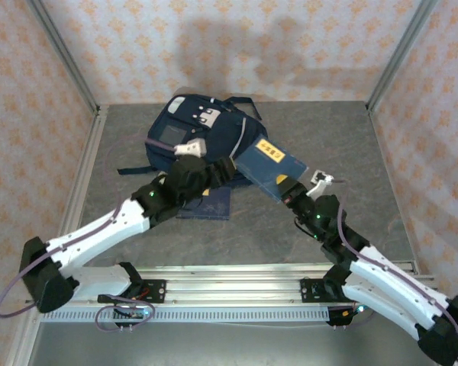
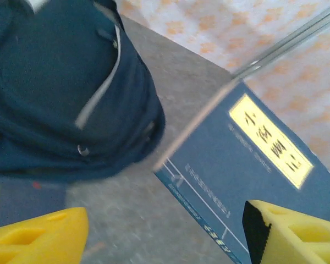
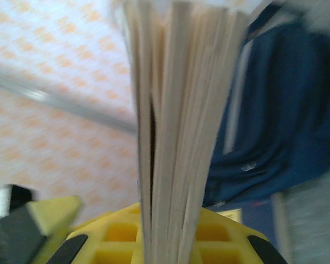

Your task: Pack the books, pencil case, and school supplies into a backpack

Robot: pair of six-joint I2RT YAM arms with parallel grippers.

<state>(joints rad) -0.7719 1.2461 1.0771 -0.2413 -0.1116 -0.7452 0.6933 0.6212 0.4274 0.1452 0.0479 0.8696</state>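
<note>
One thin navy blue book with a yellow label point(image 1: 271, 162) is pinched by the right gripper point(image 1: 290, 191) — tilted, just beside the large navy fabric backpack point(image 1: 187, 126); the left gripper point(image 2: 165, 234) is spread wide.

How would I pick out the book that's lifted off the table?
Find the big navy backpack, the largest thing there. Just right of it, the right fingers grip a navy book. Unlike the other navy book lying flat in front of the backpack, it is tilted up, yellow label showing.
</note>
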